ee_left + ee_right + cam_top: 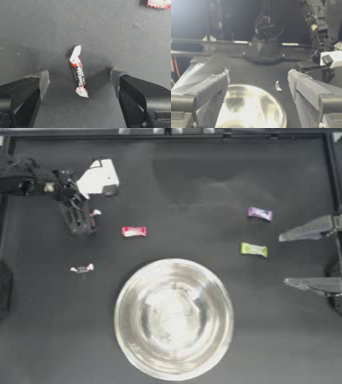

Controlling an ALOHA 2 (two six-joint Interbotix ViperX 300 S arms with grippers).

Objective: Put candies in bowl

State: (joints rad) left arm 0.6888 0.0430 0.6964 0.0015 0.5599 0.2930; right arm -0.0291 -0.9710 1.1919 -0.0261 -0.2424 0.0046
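The left gripper (85,215) hangs over the upper left part of the table (200,178), its jaws spread wide. In the left wrist view a white twist-wrapped candy (77,72) with a red and brown middle band lies flat on the dark surface between the two jaws — neither one touches it, and bare table shows on both sides of the wrapper. From above, the same candy (95,213) shows as a small pale speck just beside the gripper's tip.

The red candy (133,231) lies near that gripper, toward the middle of the table; its corner also shows at the edge of the left wrist view (159,3). The second white candy (82,269) sits alone to the left of the bowl (173,319). The bowl is the large shiny metal one at the lower middle of the table, and nothing can be seen lying inside it.

The purple candy (260,213) and the green candy (254,249) lie on the right half of the table, above the bowl and apart from it.

The right gripper (304,259) sits drawn back at the right edge, jaws wide apart and holding nothing — its wrist view looks across the bowl's rim (283,112) toward the left arm
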